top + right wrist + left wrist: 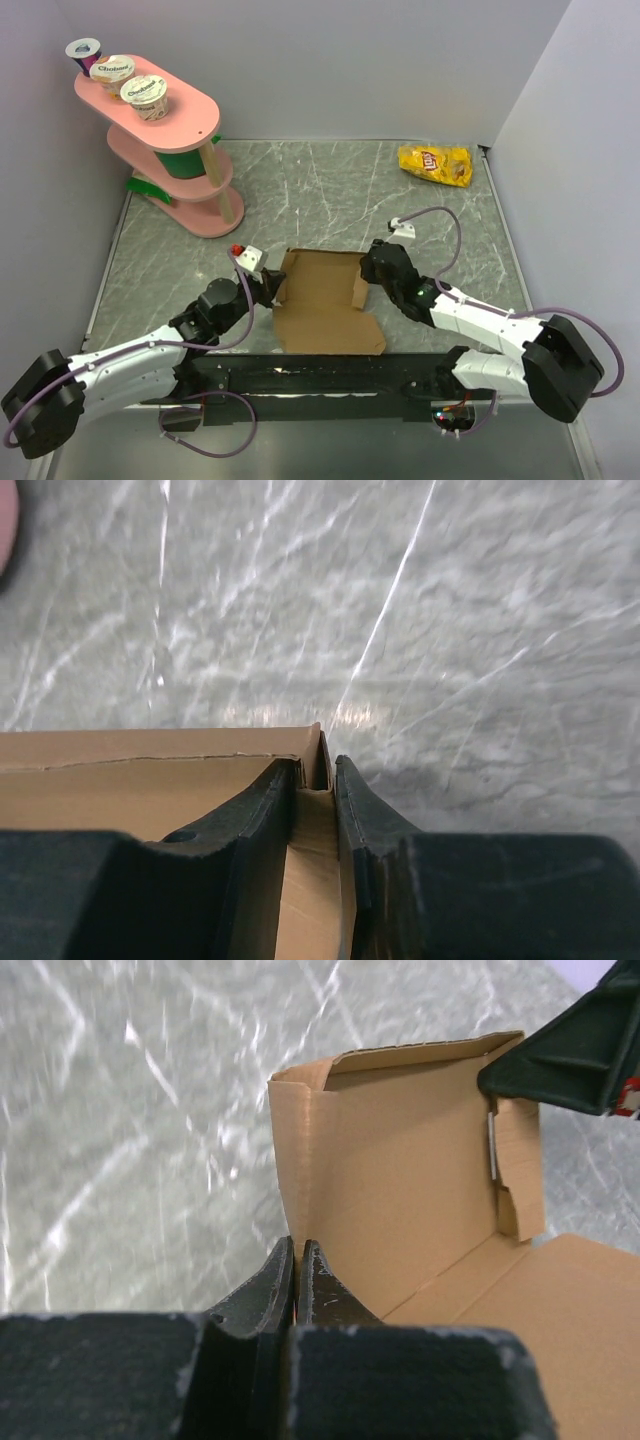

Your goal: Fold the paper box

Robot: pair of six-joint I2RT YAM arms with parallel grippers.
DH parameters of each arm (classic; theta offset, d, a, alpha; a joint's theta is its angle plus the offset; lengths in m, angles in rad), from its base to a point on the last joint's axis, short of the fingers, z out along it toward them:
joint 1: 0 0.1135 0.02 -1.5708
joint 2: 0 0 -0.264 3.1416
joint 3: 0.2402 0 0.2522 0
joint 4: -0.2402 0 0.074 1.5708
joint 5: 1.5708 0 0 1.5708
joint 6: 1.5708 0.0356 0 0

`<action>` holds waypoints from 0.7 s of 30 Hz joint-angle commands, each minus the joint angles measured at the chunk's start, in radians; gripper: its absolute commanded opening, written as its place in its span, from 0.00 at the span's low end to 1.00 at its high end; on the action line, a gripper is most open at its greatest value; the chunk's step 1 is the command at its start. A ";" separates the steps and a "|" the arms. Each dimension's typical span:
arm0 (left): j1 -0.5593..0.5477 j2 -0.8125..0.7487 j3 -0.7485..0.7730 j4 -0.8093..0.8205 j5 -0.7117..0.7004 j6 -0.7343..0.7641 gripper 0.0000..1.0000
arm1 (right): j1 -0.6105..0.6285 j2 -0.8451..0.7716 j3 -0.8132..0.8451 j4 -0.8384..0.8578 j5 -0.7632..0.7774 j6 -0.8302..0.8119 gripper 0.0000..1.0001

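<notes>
Left gripper (pixel 297 1260): fingers pressed together, touching the left wall's lower edge.
Right gripper (pixel 316 780): pinching the right wall.
Paper box (pixel 325 295): centre of the top view, between both grippers.
Progress: walls raised; near lid flap lies flat, probably about halfway.

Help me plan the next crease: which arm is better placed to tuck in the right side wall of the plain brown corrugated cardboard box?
Right, probably. The right gripper clasps that wall of the brown corrugated cardboard box, while the left gripper is shut on the opposite wall, steadying it.
</notes>
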 commanded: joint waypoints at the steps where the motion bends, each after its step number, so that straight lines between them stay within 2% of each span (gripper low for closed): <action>1: -0.027 -0.018 0.034 0.075 -0.079 0.088 0.01 | -0.006 -0.013 -0.036 0.088 0.210 -0.081 0.00; 5: -0.041 0.023 0.031 0.027 -0.122 0.055 0.01 | -0.008 0.073 -0.005 0.096 0.124 -0.052 0.00; 7: -0.040 0.039 0.021 0.024 -0.111 0.013 0.01 | -0.006 0.125 0.001 0.102 0.046 -0.029 0.05; 10: -0.040 0.060 -0.008 0.022 -0.125 -0.067 0.01 | -0.009 0.145 -0.022 0.150 -0.065 -0.015 0.25; 11: -0.040 0.068 -0.015 0.021 -0.130 -0.086 0.01 | -0.014 0.142 -0.030 0.176 -0.103 -0.015 0.36; 14: -0.040 0.060 -0.056 0.034 -0.163 -0.155 0.01 | -0.032 0.124 -0.057 0.201 -0.227 0.012 0.48; 16: -0.040 0.047 -0.070 0.028 -0.191 -0.193 0.01 | -0.040 0.108 -0.093 0.230 -0.318 0.055 0.52; 18: -0.040 0.037 -0.073 0.016 -0.202 -0.218 0.01 | -0.043 0.070 -0.145 0.271 -0.359 0.095 0.57; 19: -0.040 0.031 -0.075 0.015 -0.209 -0.219 0.01 | -0.042 0.056 -0.162 0.289 -0.392 0.104 0.65; 21: -0.040 0.033 -0.073 0.008 -0.209 -0.224 0.01 | -0.043 0.010 -0.205 0.312 -0.403 0.121 0.70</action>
